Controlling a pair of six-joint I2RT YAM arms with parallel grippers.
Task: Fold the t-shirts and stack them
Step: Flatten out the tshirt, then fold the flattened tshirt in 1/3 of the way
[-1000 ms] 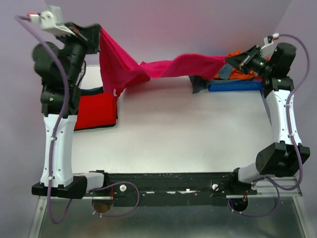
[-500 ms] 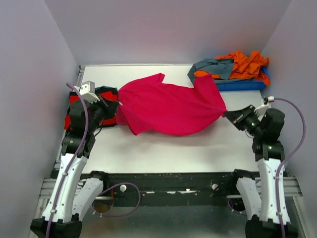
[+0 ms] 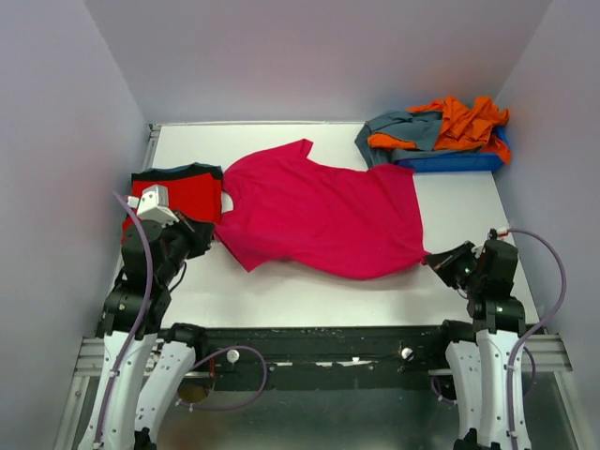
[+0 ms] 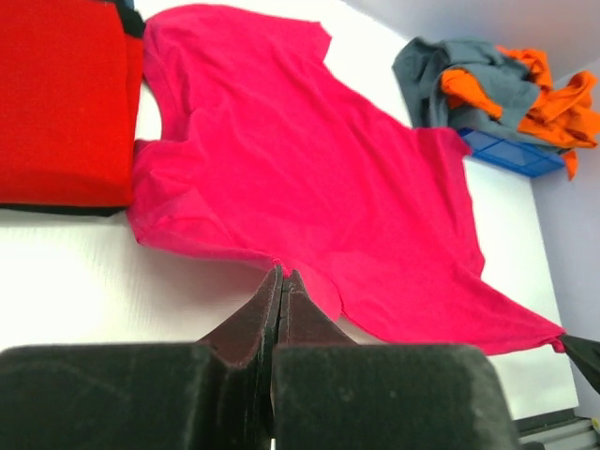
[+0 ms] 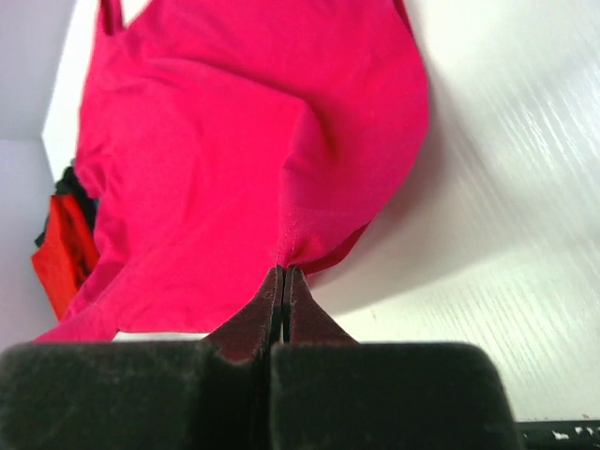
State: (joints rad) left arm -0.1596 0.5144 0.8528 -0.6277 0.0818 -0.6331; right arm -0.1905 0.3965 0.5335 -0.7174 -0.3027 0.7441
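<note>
The magenta-pink t-shirt [image 3: 319,211] is spread across the middle of the table, its near edge still held up by both grippers, neck to the left. My left gripper [image 3: 209,237] is shut on its near-left edge; in the left wrist view the closed tips [image 4: 281,274] pinch the hem of the shirt [image 4: 309,178]. My right gripper [image 3: 433,261] is shut on its near-right corner; in the right wrist view the tips [image 5: 283,270] hold a bunched bit of the shirt [image 5: 216,141]. A bright red t-shirt [image 3: 178,192] lies folded at the left, just beyond the left gripper.
A blue tray [image 3: 450,162] at the back right holds a crumpled orange t-shirt [image 3: 469,122] and a grey-teal t-shirt [image 3: 403,127]. Purple walls close in the left, back and right. Bare white table shows in front of the pink shirt.
Both arms have pulled back toward the near edge and come down. The pink shirt, held stretched in the air a second ago, now has its far part down on the table, its near edge still held up.
</note>
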